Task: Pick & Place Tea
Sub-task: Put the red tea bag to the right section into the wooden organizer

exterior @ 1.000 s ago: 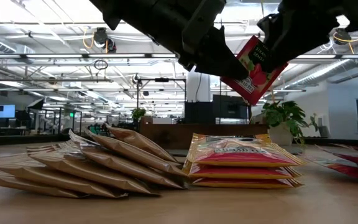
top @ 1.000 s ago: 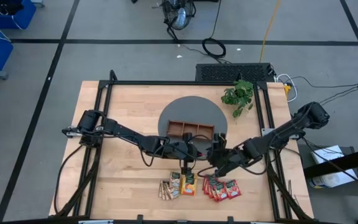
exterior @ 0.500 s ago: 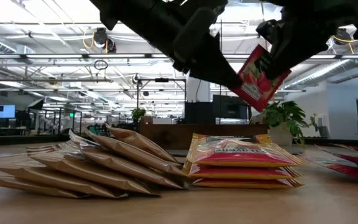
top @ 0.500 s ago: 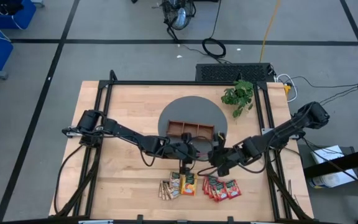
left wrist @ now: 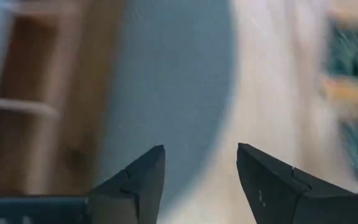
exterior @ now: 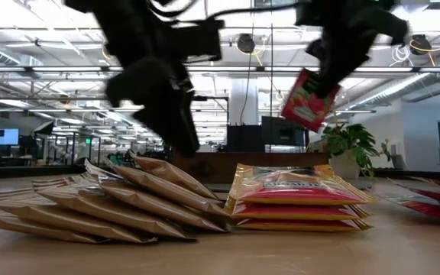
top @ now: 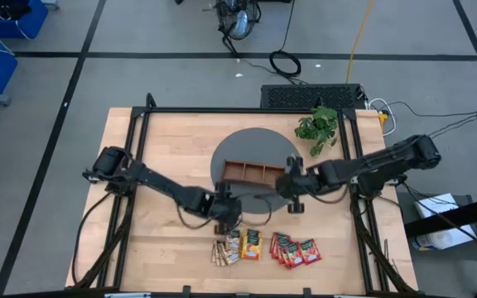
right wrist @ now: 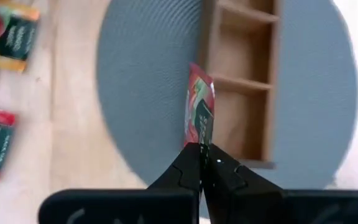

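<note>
A red tea sachet [exterior: 310, 99] hangs in the air with my right gripper [right wrist: 202, 155] shut on it, above the near edge of the grey round mat [top: 232, 153] beside the brown three-compartment tray [top: 255, 163]. My left gripper [left wrist: 201, 177] is open with nothing between its fingers, above the mat's near-left edge [top: 224, 220]. On the table near the front edge, fanned piles of tea lie flat: tan sachets [top: 222, 252], orange ones [top: 251, 244] and red ones [top: 296, 250]. My right gripper pinches the red sachet between its two fingers at one end [right wrist: 201, 140]. The fingers slant down from the table's right. The sachet extends beyond the fingertips, edge-on in the wrist view, tilted and lifted clear of the mat and the tray.
A green potted plant [top: 317, 127] stands at the far right of the table, behind the mat. A black frame [top: 139, 165] runs along the table's edges. The tray's compartments [right wrist: 241, 118] show bare wood.
The red sachet has passed from my left gripper to my right. My right gripper shut on it, then carried it toward the tray. My left gripper opened, let go and swung down toward the table's left and the tan pile.
</note>
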{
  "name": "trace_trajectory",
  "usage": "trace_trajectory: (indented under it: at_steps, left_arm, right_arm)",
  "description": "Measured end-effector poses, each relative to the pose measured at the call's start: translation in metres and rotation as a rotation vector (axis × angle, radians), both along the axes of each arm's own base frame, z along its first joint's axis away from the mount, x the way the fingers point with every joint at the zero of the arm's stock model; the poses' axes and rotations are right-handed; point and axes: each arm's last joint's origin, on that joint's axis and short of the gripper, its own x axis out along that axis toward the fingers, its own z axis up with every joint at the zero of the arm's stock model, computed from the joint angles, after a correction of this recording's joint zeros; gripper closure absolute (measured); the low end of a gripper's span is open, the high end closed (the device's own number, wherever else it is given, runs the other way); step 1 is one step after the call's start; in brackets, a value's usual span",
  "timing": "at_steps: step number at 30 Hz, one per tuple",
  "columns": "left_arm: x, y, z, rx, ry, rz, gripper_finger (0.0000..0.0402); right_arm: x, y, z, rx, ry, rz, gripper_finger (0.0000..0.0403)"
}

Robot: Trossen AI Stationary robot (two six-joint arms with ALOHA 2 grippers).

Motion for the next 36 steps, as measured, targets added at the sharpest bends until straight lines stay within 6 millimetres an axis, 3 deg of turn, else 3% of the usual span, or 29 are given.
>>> trace_trajectory:
  at_steps: [6,10,15,25,36]
  left_arm:
    - [-0.015,-0.027,-0.006,0.074,0.005,-0.092,0.0231]
    - [-0.019,-0.038,-0.005,0.080,-0.005,-0.119,0.0251]
    - [-0.022,-0.044,-0.005,0.086,-0.004,-0.133,0.0271]
    - [-0.022,-0.046,-0.005,0.068,-0.016,-0.111,0.0286]
    - [-0.022,-0.046,-0.004,0.048,-0.026,-0.083,0.0286]
  right_arm:
    - [0.034,-0.030,0.027,0.025,0.166,-0.014,0.0403]
    - [0.055,-0.045,0.014,0.070,0.321,-0.005,0.0403]
    - [0.070,-0.050,-0.010,0.086,0.403,0.004,0.0403]
    - [0.072,-0.069,-0.013,0.009,0.412,-0.045,0.0403]
    - [0.068,-0.082,-0.012,0.080,0.432,-0.061,0.0403]
